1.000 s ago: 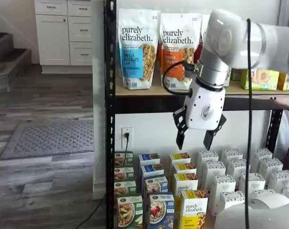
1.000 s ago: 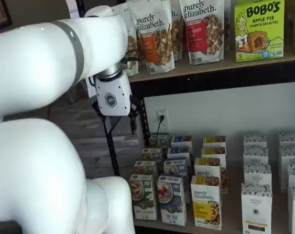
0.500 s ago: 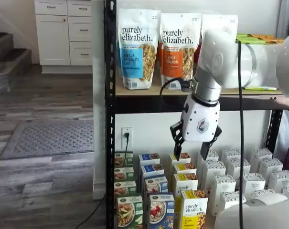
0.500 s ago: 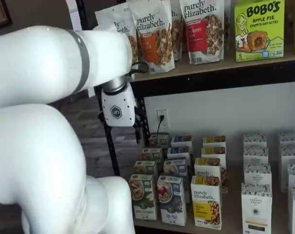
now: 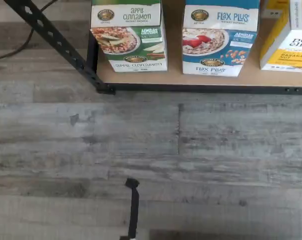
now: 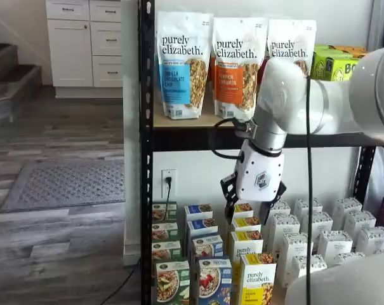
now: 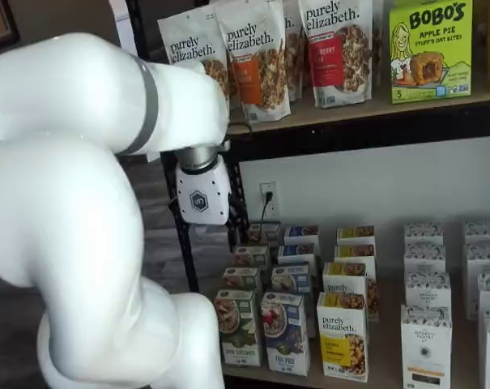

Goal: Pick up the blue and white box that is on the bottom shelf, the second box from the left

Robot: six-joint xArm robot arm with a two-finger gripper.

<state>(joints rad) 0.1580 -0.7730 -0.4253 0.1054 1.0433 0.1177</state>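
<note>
In the wrist view, the tall navy-blue and white carton (image 5: 219,37) on the bottom shelf (image 5: 190,80) reads "FLAX PLUS" twice, on its top and along its lower front. The green carton (image 5: 128,35) beside it reads "APPLE CINNAMON" the same way. A yellow-and-white box (image 5: 286,37) shows "pu… eliz…". In both shelf views, the tall white granola pouches (image 6: 184,63) on the upper board read "purely elizabeth." The bright green box (image 7: 429,49) reads "BOBO'S APPLE PIE".
</note>
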